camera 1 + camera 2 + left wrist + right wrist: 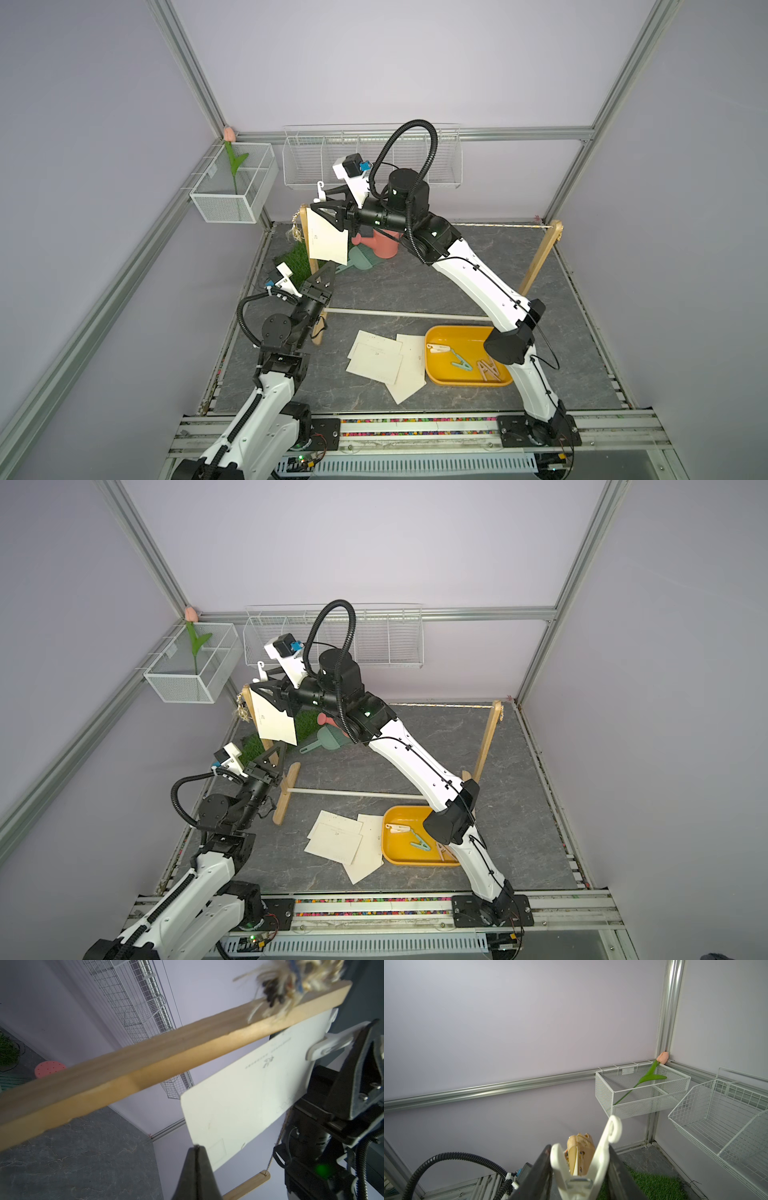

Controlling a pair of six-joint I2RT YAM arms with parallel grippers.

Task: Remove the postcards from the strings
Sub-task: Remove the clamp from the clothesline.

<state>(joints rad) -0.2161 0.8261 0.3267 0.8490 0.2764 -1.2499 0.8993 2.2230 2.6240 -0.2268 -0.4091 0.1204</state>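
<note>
- Wooden frame [536, 266], the string [498, 225] running away from both sets of fingers.
- Loose postcards [376, 361] on the table (overlapping), well apart from either gripper.
- Hanging postcard [328, 239]: lower corner pinched between the left gripper's [196, 1147] closed fingers.
- White peg [602, 1147] squeezed between the right gripper's [318, 200] fingers, atop that card.

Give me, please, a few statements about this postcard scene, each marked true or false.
1. A cream paper postcard hangs at one post of the light wooden frame. True.
2. The left gripper is open, clear of that card. False: it is shut on the card's lower corner.
3. The right gripper has the white plastic clothes peg between its fingers. True.
4. The yellow plastic tray holds loose postcards. False: it holds pastel clothes pegs; the loose postcards lie on the grey table beside it.
</note>
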